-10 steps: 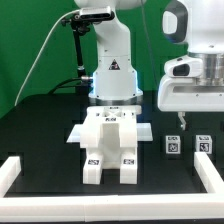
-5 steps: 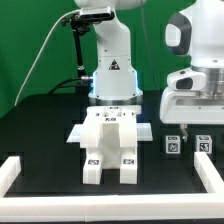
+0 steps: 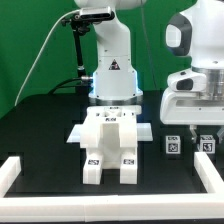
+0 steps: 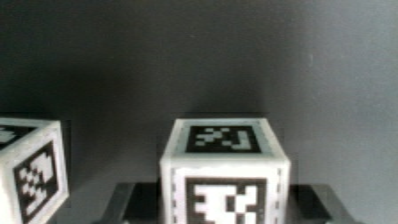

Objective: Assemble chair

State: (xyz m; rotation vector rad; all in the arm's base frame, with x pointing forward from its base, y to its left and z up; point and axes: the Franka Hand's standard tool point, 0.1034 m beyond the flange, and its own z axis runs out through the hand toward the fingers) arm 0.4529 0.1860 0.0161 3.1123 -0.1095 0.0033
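Note:
The partly joined chair, a glossy white blocky body with tags on its two front bars, stands in the middle of the black table. Two small white tagged cubes lie at the exterior view's right: one nearer the chair, one farther right. My gripper hangs right over the farther cube, closing, its dark fingers on either side of it. In the wrist view that cube stands between the jaws of my gripper. The other cube shows at the frame edge.
The robot base stands behind the chair. A white border rail runs round the table's front and sides. A flat white panel lies beside the chair body, close to the cubes.
My gripper has come down from above the table to the farther right cube, and its fingers now stand around it. The chair parts have not moved.

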